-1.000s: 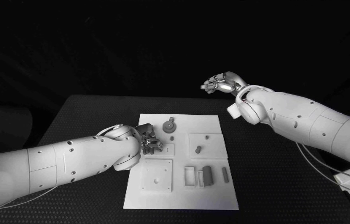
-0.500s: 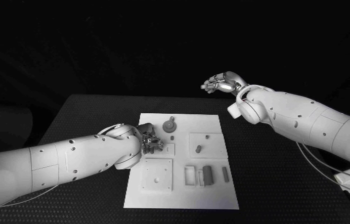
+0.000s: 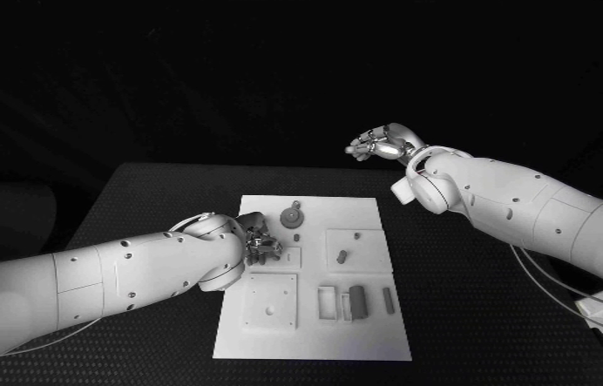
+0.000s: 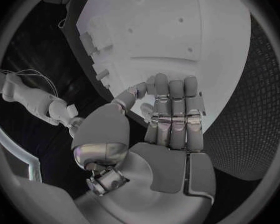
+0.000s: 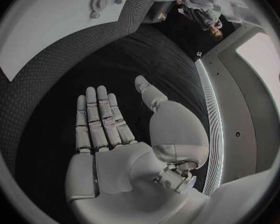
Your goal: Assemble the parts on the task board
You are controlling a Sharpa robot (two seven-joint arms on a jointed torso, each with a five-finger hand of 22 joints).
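The white task board [image 3: 315,342] lies in the middle of the black table. My left hand [image 3: 259,245] is low over the board's left edge, beside a small square plate [image 3: 281,259]. In the left wrist view its fingers [image 4: 174,109] lie close together. The thumb is drawn in against them, pinching what looks like a small pale part [image 4: 147,108]. My right hand [image 3: 381,147] is raised beyond the table's far edge, well away from the board. Its fingers [image 5: 96,117] are straight, the thumb is apart, and it holds nothing.
On the board are a round gear-like part [image 3: 292,218], a short peg [image 3: 296,238], a slotted plate with a piece [image 3: 341,256], a larger square plate [image 3: 270,301] and upright bars [image 3: 357,301]. Black table [image 3: 477,299] surrounds the board.
My left hand has stayed still at the board's left side. My right arm has held still.
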